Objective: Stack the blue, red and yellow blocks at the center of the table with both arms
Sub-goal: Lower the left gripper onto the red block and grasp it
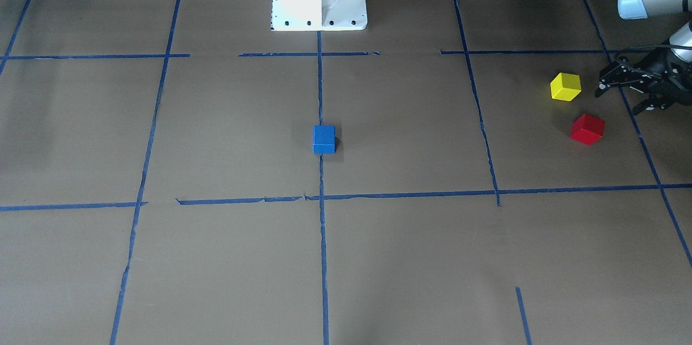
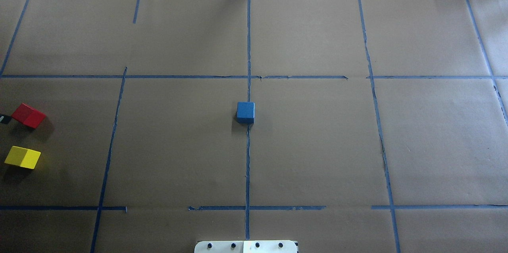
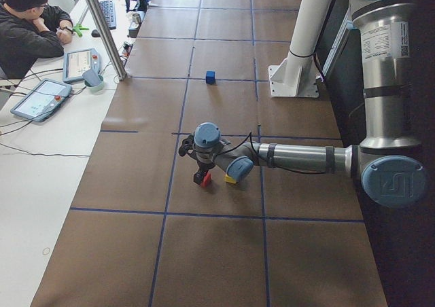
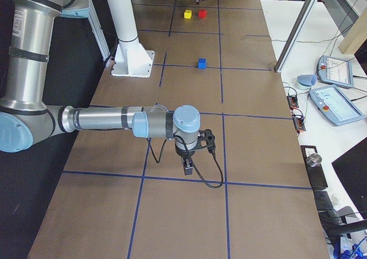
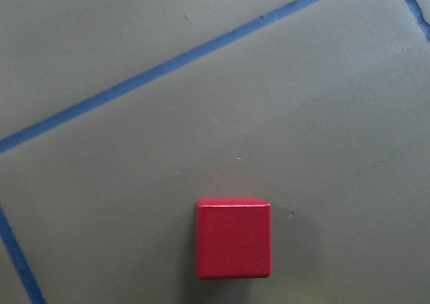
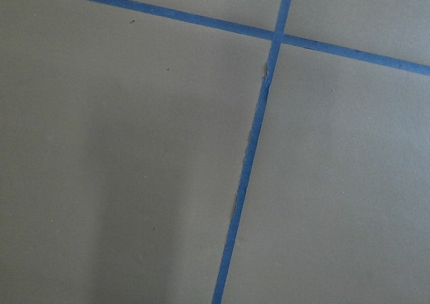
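At the centre of the counter (image 2: 317,146), on the middle tape line (image 2: 249,39): blue block (image 2: 245,112), flat on the surface, alone, unstacked.

Near the counter's left-end edge: red block (image 2: 28,115) and yellow block (image 2: 22,157). The 2 near each other but not touching, and well apart from the blue block. Of these 2, yellow block closer to the robot-side edge, red block closer to the operators' edge. Both flat on the counter.

Just beyond them toward the left-end edge: left gripper (image 1: 619,100), fingers spread wide, empty, clear of both blocks. In the left wrist view, only the red block, low in the middle, free on all 4 visible sides.

Toward the right-end edge, well apart from all 3 blocks: right gripper (image 4: 187,166), pointed down at the counter just short of a tape line. Seen only from the side camera at that end, fingers spread wide. Not touching the surface but well above it. Under its wrist camera: bare counter and 1 tape crossing (image 6: 274,36).
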You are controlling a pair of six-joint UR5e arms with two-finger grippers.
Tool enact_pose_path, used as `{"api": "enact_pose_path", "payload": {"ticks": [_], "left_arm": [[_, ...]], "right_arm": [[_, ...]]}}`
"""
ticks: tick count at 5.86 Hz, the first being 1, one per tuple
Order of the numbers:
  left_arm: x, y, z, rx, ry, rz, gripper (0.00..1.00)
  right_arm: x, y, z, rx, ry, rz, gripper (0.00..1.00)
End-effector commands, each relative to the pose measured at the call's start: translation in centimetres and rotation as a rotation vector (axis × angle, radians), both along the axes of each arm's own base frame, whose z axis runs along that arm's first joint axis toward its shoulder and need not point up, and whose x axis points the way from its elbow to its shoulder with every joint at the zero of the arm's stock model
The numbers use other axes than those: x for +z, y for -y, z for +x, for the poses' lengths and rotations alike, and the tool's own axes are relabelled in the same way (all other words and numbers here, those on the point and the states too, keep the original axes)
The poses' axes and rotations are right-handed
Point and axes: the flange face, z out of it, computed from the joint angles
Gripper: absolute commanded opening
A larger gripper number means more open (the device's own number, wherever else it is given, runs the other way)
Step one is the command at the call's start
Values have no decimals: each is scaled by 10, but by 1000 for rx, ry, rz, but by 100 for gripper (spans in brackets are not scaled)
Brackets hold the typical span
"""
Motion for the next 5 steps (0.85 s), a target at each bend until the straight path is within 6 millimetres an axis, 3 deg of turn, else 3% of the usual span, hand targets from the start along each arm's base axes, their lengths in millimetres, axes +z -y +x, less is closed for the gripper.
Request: {"api": "enact_pose_path", "payload": {"ticks": [1,3,5], "left_arm": [[5,-4,21,-16,47,-12,100],[16,6,28,-19,61,-25,100],[15,25,50,-36,55,-62,100]], "right_arm": [[1,-1,0,-1,0,-3,100],[1,-1,0,-2,0,-2,100],[1,-1,0,-3,0,-1,100]]}}
